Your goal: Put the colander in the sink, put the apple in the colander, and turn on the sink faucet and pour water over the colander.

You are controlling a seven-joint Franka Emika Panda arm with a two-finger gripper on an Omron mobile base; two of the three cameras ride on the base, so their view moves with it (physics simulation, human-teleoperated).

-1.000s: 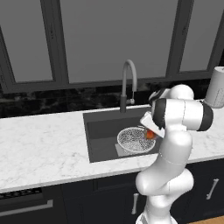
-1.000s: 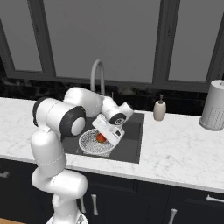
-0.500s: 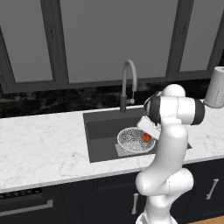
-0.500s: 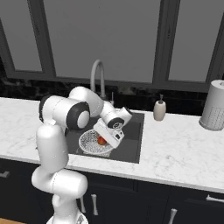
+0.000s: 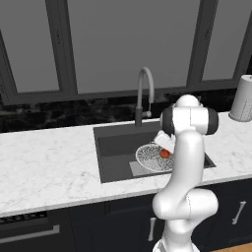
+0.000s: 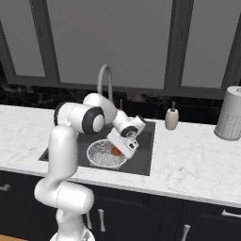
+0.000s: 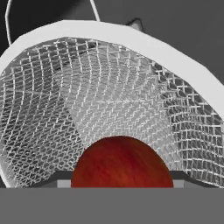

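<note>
The colander (image 5: pixel 150 158) (image 6: pixel 101 154), a round white mesh bowl, sits in the dark sink (image 5: pixel 115 145) (image 6: pixel 143 157) towards its front right. My gripper (image 5: pixel 166 149) (image 6: pixel 117 148) reaches down over the colander's right part and is shut on the red apple (image 5: pixel 165 153) (image 6: pixel 115 150). In the hand view the apple (image 7: pixel 121 162) sits between the two dark fingertips, just above the colander's mesh (image 7: pixel 109 87). The grey gooseneck sink faucet (image 5: pixel 144 88) (image 6: pixel 104 77) stands behind the basin.
A beige soap bottle (image 6: pixel 172 117) stands on the white marble counter (image 5: pixel 44 167) right of the sink. A paper towel roll (image 5: pixel 242 98) (image 6: pixel 229 113) is at the far right. Dark windows line the wall behind.
The arm's elbow has swung over and the hand has sunk a little, bringing the apple lower into the colander. The colander has shifted slightly to the right.
</note>
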